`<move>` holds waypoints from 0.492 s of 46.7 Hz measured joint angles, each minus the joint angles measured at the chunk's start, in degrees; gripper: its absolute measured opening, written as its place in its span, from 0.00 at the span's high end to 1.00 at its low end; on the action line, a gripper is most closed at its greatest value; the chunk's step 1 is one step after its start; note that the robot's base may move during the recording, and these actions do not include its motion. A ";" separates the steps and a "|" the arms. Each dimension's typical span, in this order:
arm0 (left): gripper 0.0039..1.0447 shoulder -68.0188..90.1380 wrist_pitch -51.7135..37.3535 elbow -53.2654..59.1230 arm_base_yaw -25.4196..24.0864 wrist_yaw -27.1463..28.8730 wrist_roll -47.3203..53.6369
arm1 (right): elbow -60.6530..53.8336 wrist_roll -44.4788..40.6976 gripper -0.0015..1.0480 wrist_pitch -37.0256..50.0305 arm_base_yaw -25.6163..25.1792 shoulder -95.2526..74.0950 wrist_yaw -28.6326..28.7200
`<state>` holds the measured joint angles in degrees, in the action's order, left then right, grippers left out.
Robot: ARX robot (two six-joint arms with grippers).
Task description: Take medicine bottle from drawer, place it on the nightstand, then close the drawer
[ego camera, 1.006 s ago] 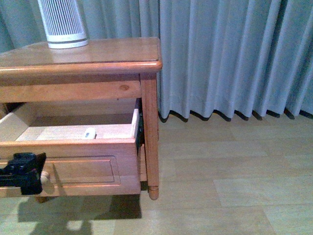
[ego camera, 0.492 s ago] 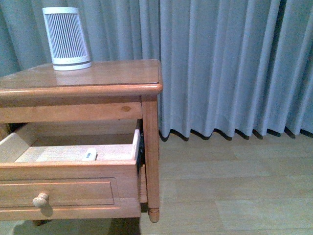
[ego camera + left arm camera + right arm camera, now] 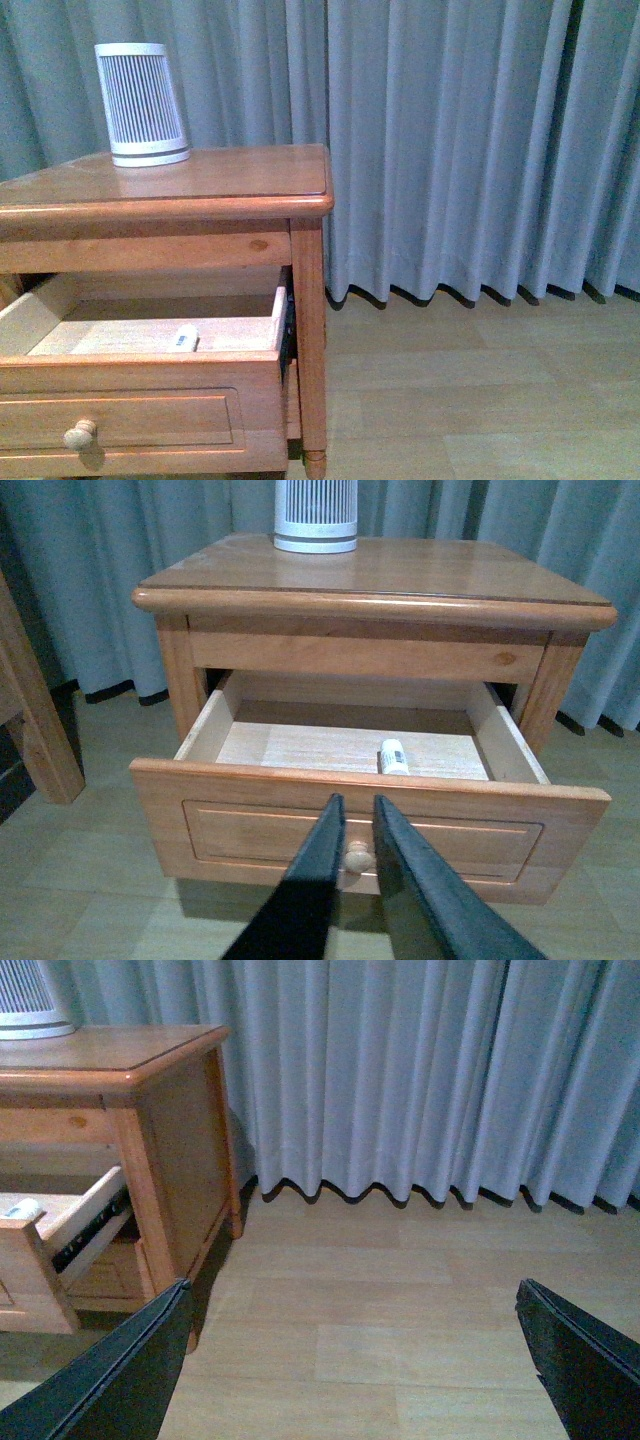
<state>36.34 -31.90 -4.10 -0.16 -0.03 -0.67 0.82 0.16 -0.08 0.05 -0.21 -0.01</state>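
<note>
White medicine bottle [image 3: 393,756] lies on its side in the open drawer [image 3: 230,820], long axis front-to-back, just behind the front panel and beyond my left gripper [image 3: 356,800], whose empty fingers are narrowly parted; I judge it nearer than the wide-spread right gripper [image 3: 353,1290].

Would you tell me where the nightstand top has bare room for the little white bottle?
The orange-brown wooden nightstand's top is bare between the white ribbed canister near its back and the front rim, and across to its right edge. Crowded only around the canister.
</note>
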 joint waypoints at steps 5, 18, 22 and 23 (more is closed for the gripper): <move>0.97 -3.28 2.32 0.87 0.00 0.02 0.07 | 0.00 0.02 0.07 0.00 0.00 0.00 0.00; 0.97 -10.86 6.51 3.56 0.02 0.04 0.15 | 0.00 0.00 0.07 0.00 0.00 0.00 0.00; 0.97 -13.07 8.76 3.56 0.02 0.04 0.17 | 0.00 0.00 0.07 0.00 0.00 0.00 0.00; 0.97 -13.62 9.31 3.56 0.02 0.04 0.17 | 0.00 0.02 0.07 0.00 0.00 0.00 0.00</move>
<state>22.72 -22.59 -0.54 -0.14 0.01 -0.49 0.82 0.19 -0.08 0.05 -0.21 -0.01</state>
